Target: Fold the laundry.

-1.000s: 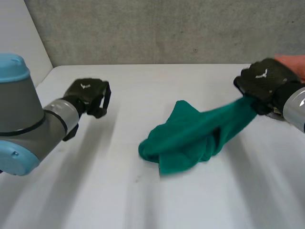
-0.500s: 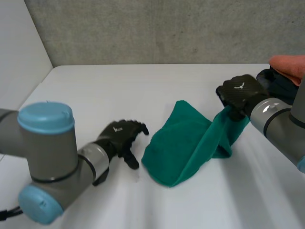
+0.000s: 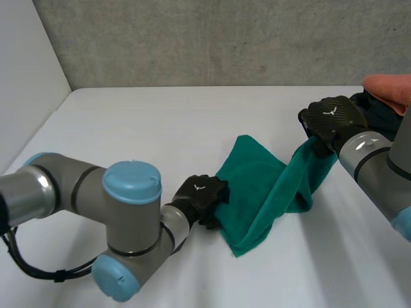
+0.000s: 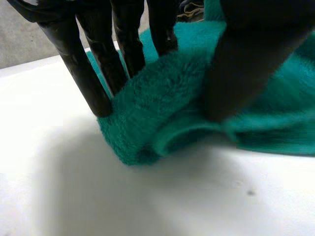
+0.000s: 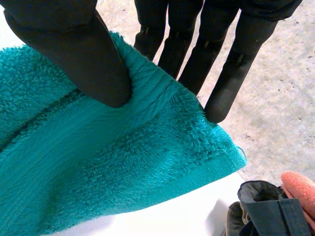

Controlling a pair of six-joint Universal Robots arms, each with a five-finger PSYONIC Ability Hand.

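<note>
A green towel [image 3: 257, 186] lies crumpled in the middle of the white table [image 3: 148, 128]. My left hand [image 3: 202, 196] is at its near left edge. In the left wrist view a bunched fold of the towel [image 4: 162, 98] sits pinched between the thumb [image 4: 246, 64] and the fingers [image 4: 88, 73]. My right hand [image 3: 331, 119] holds the towel's far right corner lifted off the table, so the cloth hangs down from it in a slanting band. In the right wrist view that corner [image 5: 98, 167] is clamped between the thumb [image 5: 74, 44] and the fingers [image 5: 231, 73].
A pile of other laundry sits at the table's far right: an orange cloth [image 3: 388, 86] on a dark garment [image 3: 376, 112], close behind my right hand; the dark garment [image 5: 266, 206] lies just beyond the held corner. A grey wall bounds the table's back.
My left arm swung in from the far left, opened its hand on the way, and closed on the towel's left edge. My right hand drew the held corner slightly inward; the towel spread flatter.
</note>
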